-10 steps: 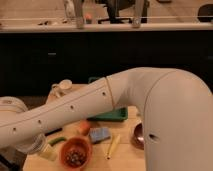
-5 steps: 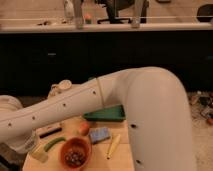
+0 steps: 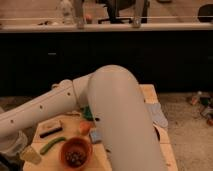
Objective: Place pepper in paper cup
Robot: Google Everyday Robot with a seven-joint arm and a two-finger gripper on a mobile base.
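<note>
Here the arm (image 3: 60,102) sweeps across the scene from the big white shoulder housing at centre down toward the near left corner. The end effector is visible near the left edge, but its state cannot be told.

Going left to right across the wooden table (image 3: 150,92): at the near left edge hangs the arm's pale wrist. Just right of it, near the front, is a small yellowish fingertip of the gripper. The pepper (image 3: 52,144) lies flat on the table just beyond that fingertip, slim, curved and bright green, apart from its neighbours. Farther back sits a tan block with a dark bar on it (image 3: 50,128). To the pepper's right is a brown bowl (image 3: 76,152) filled with small dark pieces, and behind the bowl a small orange fruit (image 3: 84,127), with a blue sponge (image 3: 95,135) beside it. A green tray (image 3: 87,112) peeks out from under the arm.

The pepper looks light, fairly firm and smooth-skinned, so likely slippery. I would judge the best hold to be across its middle, pinching the narrow width gently to avoid bruising or rolling it.
</note>
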